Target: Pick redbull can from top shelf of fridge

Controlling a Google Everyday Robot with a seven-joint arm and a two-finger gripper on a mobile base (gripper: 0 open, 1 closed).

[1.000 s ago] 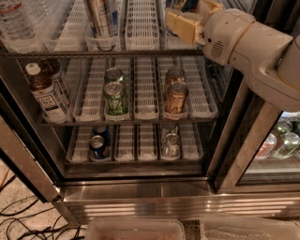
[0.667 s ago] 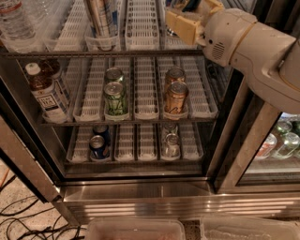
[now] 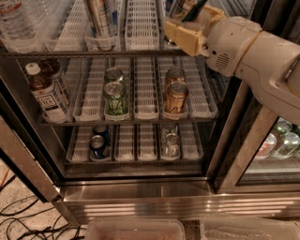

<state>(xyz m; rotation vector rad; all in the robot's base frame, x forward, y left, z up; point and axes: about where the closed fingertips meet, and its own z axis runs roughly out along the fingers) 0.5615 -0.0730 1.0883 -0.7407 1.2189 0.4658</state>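
Note:
The redbull can, tall and slim with silver and blue panels, stands upright at the front of a white slotted lane on the top shelf of the fridge. Its top is cut off by the frame edge. My gripper is at the top shelf, about two lanes to the right of the can and apart from it, on a cream wrist and a white arm that comes in from the right. Something dark and partly hidden sits at the gripper's tip.
The middle rack holds a short green can, a copper can and a tea bottle. A water bottle stands top left. The bottom rack holds a blue can and a silver can. Cables lie on the floor.
The gripper and wrist have shifted slightly lower in the view. The cans and bottles have not moved.

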